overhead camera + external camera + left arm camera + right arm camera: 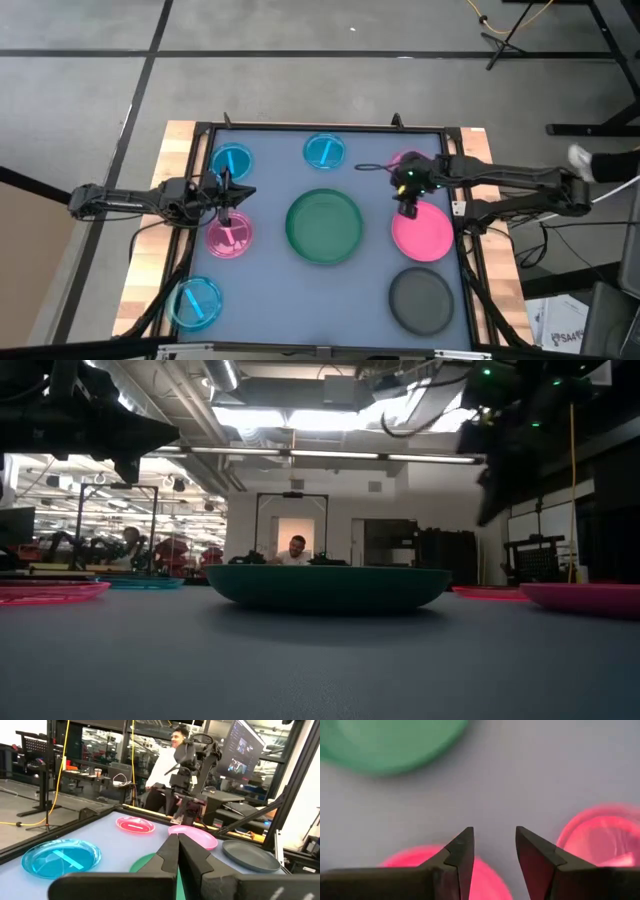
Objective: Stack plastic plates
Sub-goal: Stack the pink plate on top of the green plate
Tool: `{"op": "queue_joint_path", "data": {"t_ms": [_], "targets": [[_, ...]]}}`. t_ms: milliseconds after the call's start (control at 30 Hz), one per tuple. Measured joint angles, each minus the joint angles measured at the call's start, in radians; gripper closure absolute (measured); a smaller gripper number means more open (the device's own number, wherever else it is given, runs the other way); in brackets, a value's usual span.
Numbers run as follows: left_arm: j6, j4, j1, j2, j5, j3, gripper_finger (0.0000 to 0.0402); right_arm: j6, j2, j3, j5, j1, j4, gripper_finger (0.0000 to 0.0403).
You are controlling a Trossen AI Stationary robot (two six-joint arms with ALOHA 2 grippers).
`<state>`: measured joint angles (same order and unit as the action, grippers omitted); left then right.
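even overhead light on the tabletop (320, 290), low view backlit by bright ceiling strips, arms silhouetted, right wrist view soft, green plate (390, 745) blurred

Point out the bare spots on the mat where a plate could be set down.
Bare: between the green plate and grey plate, and below it toward the near blue plate. Crowded: left gripper over the small pink plate; right gripper by the hot-pink plate.
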<state>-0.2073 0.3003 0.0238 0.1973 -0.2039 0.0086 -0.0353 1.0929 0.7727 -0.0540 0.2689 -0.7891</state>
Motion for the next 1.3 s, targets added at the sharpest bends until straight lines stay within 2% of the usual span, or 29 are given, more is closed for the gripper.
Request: {"op": "queue_joint_path", "data": {"t_ms": [200,367,667,867,1067,1167,1300], "targets": [[0.000,-0.001,0.000,0.000,0.000,0.000,0.0401,-0.037,0.015,-0.033,0.026,0.000,-0.119,0.0265],[0.000,-0.004,0.000,0.000,0.003,0.000,0.0401,-0.093,0.062,-0.037,0.028,0.000,-0.090,0.0265],[0.000,-0.007,0.000,0.000,0.007,0.000,0.0401,-0.204,0.226,-0.043,0.017,0.000,-0.083,0.0265],[0.000,-0.016,0.000,0.000,0.007,0.000,0.0401,-0.262,0.325,-0.043,0.068,0.000,-0.060,0.0265],[0.000,-0.019,0.000,0.000,0.007,0.000,0.0401,-0.288,0.384,-0.043,0.055,0.000,-0.038,0.0266],[0.000,-0.019,0.000,0.000,0.007,0.000,0.0401,-0.291,0.400,-0.043,0.022,0.000,-0.042,0.0276],[0.000,-0.022,0.000,0.000,0.007,0.000,0.0401,-0.307,0.408,-0.042,-0.016,0.000,-0.051,0.0314]]}}
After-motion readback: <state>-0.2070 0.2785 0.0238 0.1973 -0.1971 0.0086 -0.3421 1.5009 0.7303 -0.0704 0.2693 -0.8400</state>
